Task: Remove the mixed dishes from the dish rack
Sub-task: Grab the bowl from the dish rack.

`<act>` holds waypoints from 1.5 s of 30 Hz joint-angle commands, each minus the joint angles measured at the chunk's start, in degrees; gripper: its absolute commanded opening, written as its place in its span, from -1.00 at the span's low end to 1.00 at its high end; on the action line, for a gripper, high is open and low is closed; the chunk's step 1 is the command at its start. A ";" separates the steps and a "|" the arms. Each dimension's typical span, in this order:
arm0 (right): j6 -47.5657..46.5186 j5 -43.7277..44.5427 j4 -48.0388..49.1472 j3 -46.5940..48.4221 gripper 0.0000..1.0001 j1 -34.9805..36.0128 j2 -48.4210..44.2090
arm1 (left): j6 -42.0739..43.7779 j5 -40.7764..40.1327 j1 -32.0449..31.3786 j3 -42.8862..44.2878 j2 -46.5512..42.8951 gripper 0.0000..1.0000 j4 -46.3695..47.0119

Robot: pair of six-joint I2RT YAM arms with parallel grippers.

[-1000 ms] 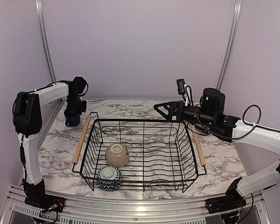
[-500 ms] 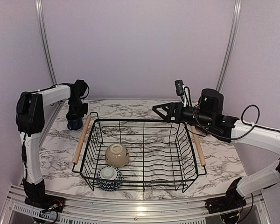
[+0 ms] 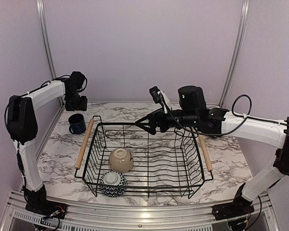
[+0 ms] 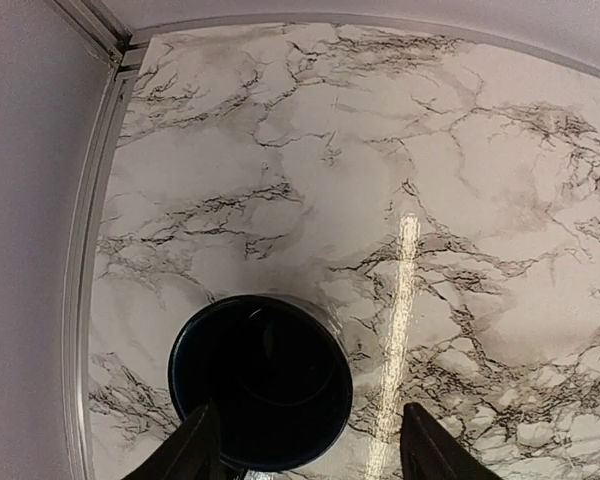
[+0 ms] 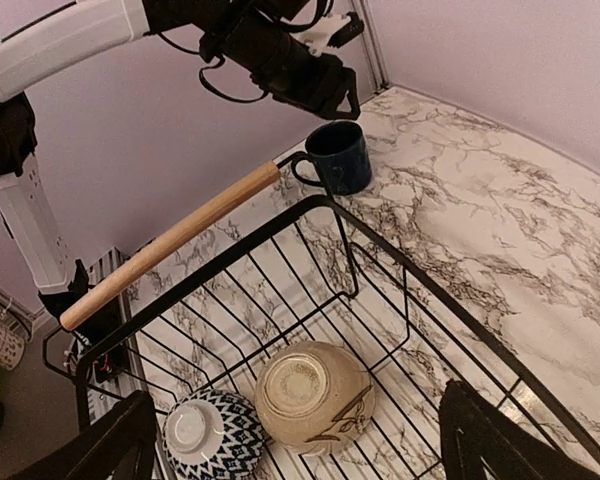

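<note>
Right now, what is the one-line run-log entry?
left gripper: open above dark blue mug | mug: upright on table | right gripper: open over dish rack | in rack: beige bowl, patterned bowl

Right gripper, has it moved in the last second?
Yes. The right gripper has swung left, from above the far right corner of the dish rack to over the middle of its far rim.

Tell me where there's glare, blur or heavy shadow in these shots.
Left wrist view: a bright glare streak on the marble table beside the dark blue mug, whose inside is too dark to read. Right wrist view: sharp and evenly lit, the beige bowl and patterned bowl in the dish rack clear. Top external view: soft even light, faint shadows, no blur.
</note>
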 commanded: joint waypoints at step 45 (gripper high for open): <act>-39.20 -3.01 -40.03 38.15 0.61 20.32 39.47 | -9.25 19.85 -2.39 -33.55 -53.27 0.98 14.08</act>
